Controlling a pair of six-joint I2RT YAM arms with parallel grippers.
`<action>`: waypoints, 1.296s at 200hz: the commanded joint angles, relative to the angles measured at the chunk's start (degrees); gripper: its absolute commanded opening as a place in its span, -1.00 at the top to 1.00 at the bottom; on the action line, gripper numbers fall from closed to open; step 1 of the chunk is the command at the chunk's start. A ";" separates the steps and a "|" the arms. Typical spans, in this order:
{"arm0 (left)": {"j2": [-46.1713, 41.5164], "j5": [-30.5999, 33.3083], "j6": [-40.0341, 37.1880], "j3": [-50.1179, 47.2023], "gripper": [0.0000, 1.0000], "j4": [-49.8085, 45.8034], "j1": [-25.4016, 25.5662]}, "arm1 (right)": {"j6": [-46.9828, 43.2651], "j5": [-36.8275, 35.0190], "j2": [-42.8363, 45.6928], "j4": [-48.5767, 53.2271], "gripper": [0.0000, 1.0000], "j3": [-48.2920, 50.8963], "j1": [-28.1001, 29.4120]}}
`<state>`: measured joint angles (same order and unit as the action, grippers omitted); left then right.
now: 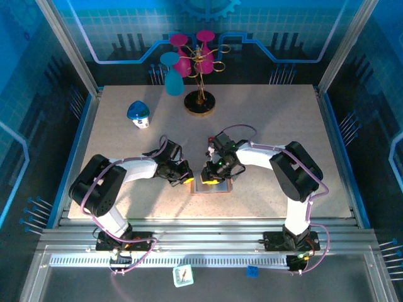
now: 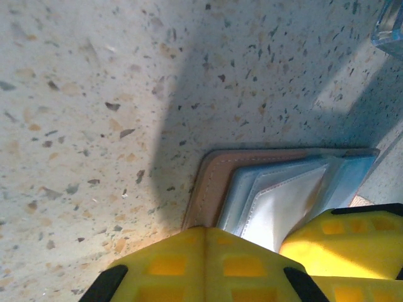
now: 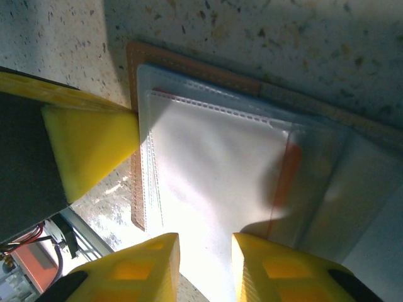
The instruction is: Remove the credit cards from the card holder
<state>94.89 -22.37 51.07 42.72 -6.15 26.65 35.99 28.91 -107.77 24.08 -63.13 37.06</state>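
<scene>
The holder (image 1: 217, 187) lies open and flat on the bench (image 1: 271, 126), near its front edge and between the two arms. Both hands meet over it.

The left hand (image 1: 184, 177) comes in from the holder's left. In the left wrist view its fingers (image 2: 170, 264) are pressed together with nothing between them. Their tips sit at the brown rim (image 2: 211, 182), so I judge this hand is pinning the holder down, not gripping it.

The right hand (image 1: 213, 176) sits over the holder's middle. Its jaws are narrowly parted. In the right wrist view the two tips (image 3: 145, 267) straddle the near edge of the pale clear sleeves. Glare washes out that spot, so I cannot tell whether they touch the sleeve.

One card shows: a red strip (image 3: 286, 176) behind the plastic, which I take for the red card's edge. It lies just ahead of the right hand's tips and a little to their right. Its visible edge runs away from the fingers, roughly in line with their reach. I cannot make out any dark cards.

The right hand is much the nearer to the card, and the left is across the holder at the far rim. The next move likely needs the right hand to shift slightly toward the red edge and close on it. The left would hold the holder down against the pull.
</scene>
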 commanded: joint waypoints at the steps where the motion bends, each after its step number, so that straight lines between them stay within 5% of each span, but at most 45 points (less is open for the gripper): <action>1: -0.59 0.92 -0.69 -0.58 0.88 -2.67 0.39 | -0.46 -0.74 2.04 0.63 0.42 1.84 -0.56; 96: -1.60 1.51 -0.81 0.67 0.87 -3.95 0.41 | 3.30 6.06 3.49 -11.26 0.42 8.93 -3.07; 158: -9.01 2.69 1.02 1.84 0.55 -4.62 1.47 | 4.27 7.94 4.19 -15.04 0.42 11.40 -4.18; 259: -1.57 0.31 6.91 1.10 0.43 3.31 6.12 | 5.58 10.12 4.42 -19.11 0.43 14.88 -5.59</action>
<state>91.85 -20.51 55.53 44.69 -5.93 32.21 40.62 38.48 -104.40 5.37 -50.04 32.27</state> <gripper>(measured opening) 0.279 0.287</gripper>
